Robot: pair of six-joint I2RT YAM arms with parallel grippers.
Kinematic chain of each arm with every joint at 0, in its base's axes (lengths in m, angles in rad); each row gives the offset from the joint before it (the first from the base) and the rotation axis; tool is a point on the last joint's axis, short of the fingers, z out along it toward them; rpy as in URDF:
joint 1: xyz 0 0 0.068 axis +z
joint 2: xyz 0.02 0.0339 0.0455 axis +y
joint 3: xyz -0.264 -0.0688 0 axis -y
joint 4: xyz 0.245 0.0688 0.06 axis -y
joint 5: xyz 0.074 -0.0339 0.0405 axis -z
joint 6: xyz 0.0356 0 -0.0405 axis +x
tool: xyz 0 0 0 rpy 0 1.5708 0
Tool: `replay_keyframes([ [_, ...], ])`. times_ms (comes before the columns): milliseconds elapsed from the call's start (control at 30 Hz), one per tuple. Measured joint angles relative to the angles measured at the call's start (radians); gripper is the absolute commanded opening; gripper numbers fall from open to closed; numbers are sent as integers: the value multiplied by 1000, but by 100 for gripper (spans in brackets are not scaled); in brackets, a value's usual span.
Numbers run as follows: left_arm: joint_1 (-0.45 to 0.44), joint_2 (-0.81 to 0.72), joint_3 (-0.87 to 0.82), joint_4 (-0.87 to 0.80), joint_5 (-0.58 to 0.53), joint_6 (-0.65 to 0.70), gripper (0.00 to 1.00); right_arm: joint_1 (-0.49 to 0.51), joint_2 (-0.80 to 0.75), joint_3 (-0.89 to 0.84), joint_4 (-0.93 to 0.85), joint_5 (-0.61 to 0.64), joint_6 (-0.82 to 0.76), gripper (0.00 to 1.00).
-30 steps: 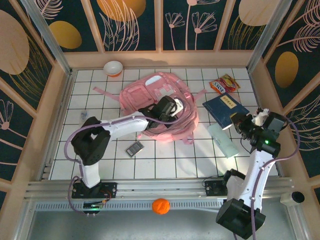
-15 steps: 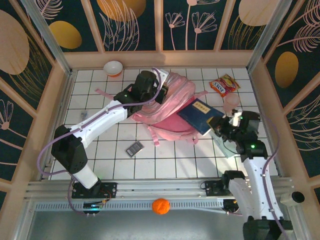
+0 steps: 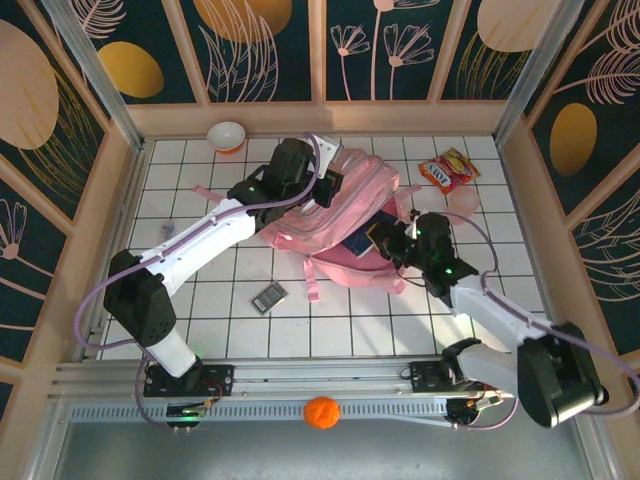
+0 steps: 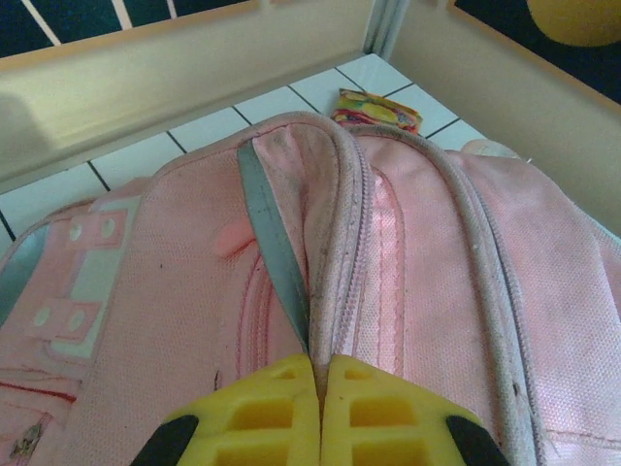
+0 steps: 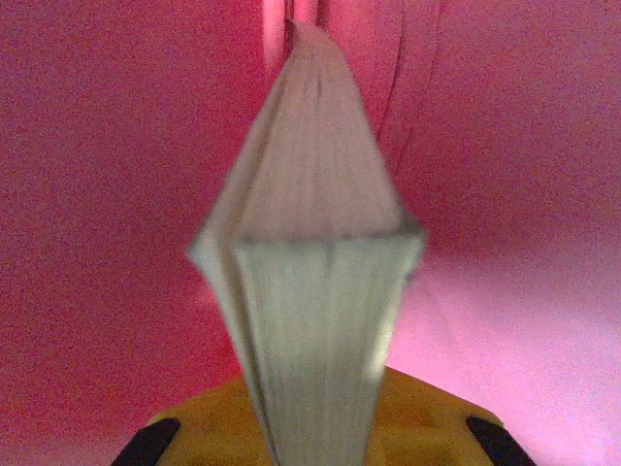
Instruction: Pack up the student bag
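Your student bag [image 3: 345, 205] sits on the tiled surface [image 3: 330, 320] just past centre, its long axis roughly 8-to-2 o'clock and its mouth facing about 4 o'clock. Your left gripper [image 4: 318, 374] pinches its top seam. Your right gripper [image 3: 398, 240] clamps a blue book [image 5: 310, 243] inside the mouth.

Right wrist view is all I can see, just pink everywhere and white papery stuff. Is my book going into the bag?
Observer: Yes. From above, the blue book in your right jaws is part-way inside the student bag.
Operator: Who's keeping the bag open?
Observer: The left jaws, shut on the bag's rim beside the zip.
Operator: Anything else to pack?
Observer: Maybe. A snack packet lies on the tiles beyond the bag, to its right.
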Motion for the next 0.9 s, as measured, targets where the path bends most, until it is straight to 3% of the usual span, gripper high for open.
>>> replay_keyframes([
  [133,0,0,0,0,16,-9,0,13,187,61,109,39,14,0],
  [233,0,0,0,0,20,-9,0,15,320,133,167,46,15,8],
  [433,0,0,0,0,8,-8,0,16,464,200,217,61,15,45],
  [567,0,-1,0,0,-12,-7,0,16,455,195,173,77,-8,60],
  [667,1,-1,0,0,-28,-3,0,15,381,159,97,96,-31,63],
  [900,8,-18,-23,0,-53,23,0,12,45,144,-233,167,-154,70],
])
